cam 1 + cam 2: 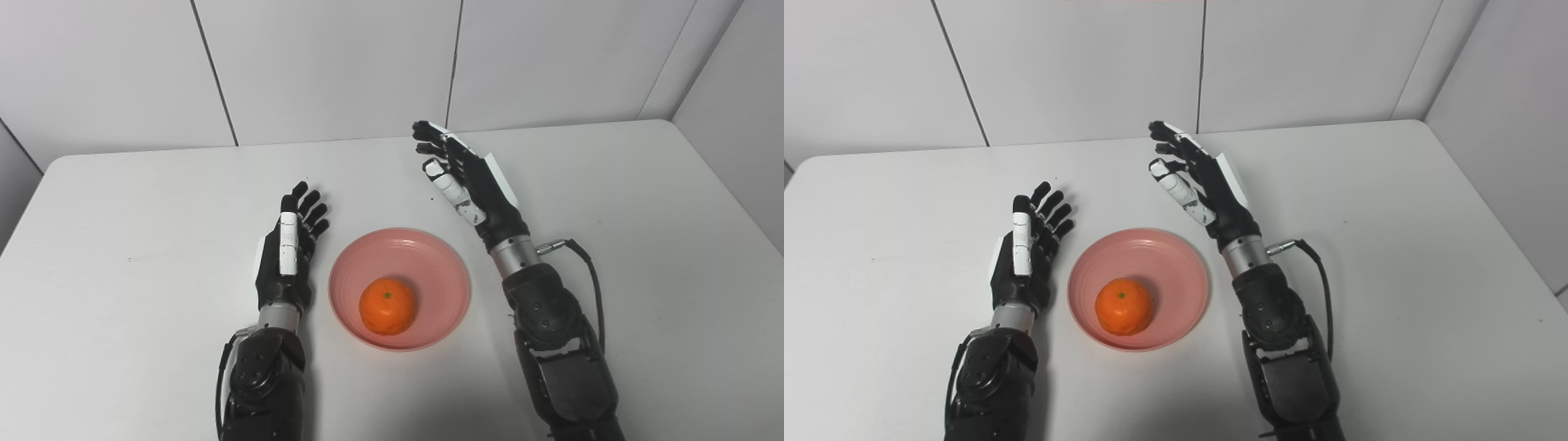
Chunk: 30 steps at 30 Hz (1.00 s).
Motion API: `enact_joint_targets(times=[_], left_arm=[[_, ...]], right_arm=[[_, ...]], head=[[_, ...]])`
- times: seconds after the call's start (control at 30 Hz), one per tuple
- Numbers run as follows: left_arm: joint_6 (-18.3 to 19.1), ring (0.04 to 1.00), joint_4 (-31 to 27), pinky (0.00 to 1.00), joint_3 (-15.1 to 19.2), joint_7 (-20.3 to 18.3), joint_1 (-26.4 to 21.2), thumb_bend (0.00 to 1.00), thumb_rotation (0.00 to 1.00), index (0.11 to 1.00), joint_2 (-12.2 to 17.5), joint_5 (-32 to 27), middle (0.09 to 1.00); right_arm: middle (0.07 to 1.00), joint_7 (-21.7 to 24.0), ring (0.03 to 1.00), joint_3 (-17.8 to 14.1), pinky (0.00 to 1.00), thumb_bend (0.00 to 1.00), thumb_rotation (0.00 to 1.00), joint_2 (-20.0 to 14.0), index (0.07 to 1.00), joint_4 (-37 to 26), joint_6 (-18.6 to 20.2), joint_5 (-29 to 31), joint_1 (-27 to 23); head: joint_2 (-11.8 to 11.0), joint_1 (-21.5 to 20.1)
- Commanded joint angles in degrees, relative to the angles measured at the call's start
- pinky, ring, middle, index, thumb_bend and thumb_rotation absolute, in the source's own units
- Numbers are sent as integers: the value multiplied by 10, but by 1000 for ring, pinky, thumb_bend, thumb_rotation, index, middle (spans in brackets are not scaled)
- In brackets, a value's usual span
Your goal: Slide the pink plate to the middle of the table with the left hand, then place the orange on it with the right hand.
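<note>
Orange [387, 306] sits inside the pink plate [429, 257], slightly toward the near rim, stem dimple up. Plate is flat on the white worktop [643, 214], roughly mid-table between the two arms.

Left hand [288, 257] lies just beside the plate's left rim, fingers [309, 211] extended and spread, holding nothing. I can't tell whether its edge touches the rim; there appears to be a thin gap in the right eye view.

Right hand [1200, 184] is raised beyond the plate's far-right edge, palm turned inward, fingers [1167, 144] loosely curled but apart, thumb out. Empty, clear of both plate and orange.

Judgement: both task steps look done, with the plate central and the orange on it. The step in hand reads as release/retreat, not grasp.

Next move calls for:
- pull both hands away from the plate without clipping the rim. The left hand is the tighter one, so it should move outward to the left rather than sweeping across.
- right hand has room; it should draw back along its arm line and stay off the plate.
- orange is round and off-centre in a shallow dish, so a bump to the plate could roll it toward the near lip.

Nothing else on the worktop.
</note>
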Motion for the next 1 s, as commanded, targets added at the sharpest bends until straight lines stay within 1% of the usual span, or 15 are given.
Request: enact_joint_targets(times=[0.0, 0.03, 0.1, 0.17, 0.2, 0.27, 0.47, 0.57, 0.7, 0.77, 0.9, 0.97], left_arm=[[-23, 955, 17, 995, -4, 19, -8, 868, 938, 932, 13, 35, 957], [-32, 966, 21, 999, -5, 22, -10, 863, 942, 939, 15, 44, 964], [-66, 985, 34, 1000, -12, 34, -14, 869, 946, 955, 24, 75, 976], [-92, 996, 43, 1000, -14, 49, -17, 873, 932, 968, 27, 100, 983], [-96, 998, 45, 1000, -14, 53, -18, 874, 927, 971, 28, 108, 984], [-101, 1000, 50, 1000, -13, 59, -20, 876, 932, 995, 29, 118, 996], [-92, 1000, 52, 1000, -6, 66, -17, 849, 937, 1000, 24, 124, 1000], [-73, 1000, 47, 1000, -3, 61, -15, 850, 943, 1000, 20, 118, 1000], [-65, 1000, 46, 1000, -2, 58, -14, 853, 950, 1000, 17, 116, 1000], [-65, 1000, 45, 1000, -3, 57, -13, 856, 948, 1000, 14, 113, 1000], [-62, 1000, 42, 1000, -3, 58, -10, 870, 951, 1000, 9, 112, 1000], [-61, 1000, 41, 1000, -4, 56, -9, 869, 958, 1000, 7, 112, 1000]], right_arm=[[865, -22, 847, -24, 820, 844, 1000, 12, 846, -7, 24, 39, -5], [870, -27, 855, -31, 832, 864, 1000, 16, 851, -6, 33, 49, -2], [880, -38, 868, -53, 851, 876, 1000, 31, 859, -4, 53, 84, 5], [883, -51, 878, -78, 862, 879, 994, 49, 860, 3, 69, 130, 11], [883, -58, 880, -88, 865, 879, 992, 57, 860, 7, 76, 146, 15], [890, -67, 894, -99, 883, 866, 999, 64, 870, 15, 83, 164, 21], [933, -74, 934, -108, 948, 831, 1000, 62, 928, 36, 89, 201, 39], [951, -76, 956, -110, 978, 831, 1000, 58, 956, 44, 96, 212, 47], [957, -78, 957, -103, 998, 842, 1000, 51, 965, 45, 110, 216, 52], [955, -77, 955, -95, 1000, 839, 1000, 46, 968, 42, 118, 212, 56], [957, -74, 964, -75, 1000, 814, 1000, 34, 976, 41, 122, 197, 61], [967, -69, 990, -58, 1000, 811, 1000, 23, 979, 41, 124, 182, 62]], head=[[0, 0], [0, 0], [0, 0], [0, 0], [0, 7], [0, 7], [2, 12], [4, 15], [5, 17], [5, 20], [5, 23], [6, 23]])
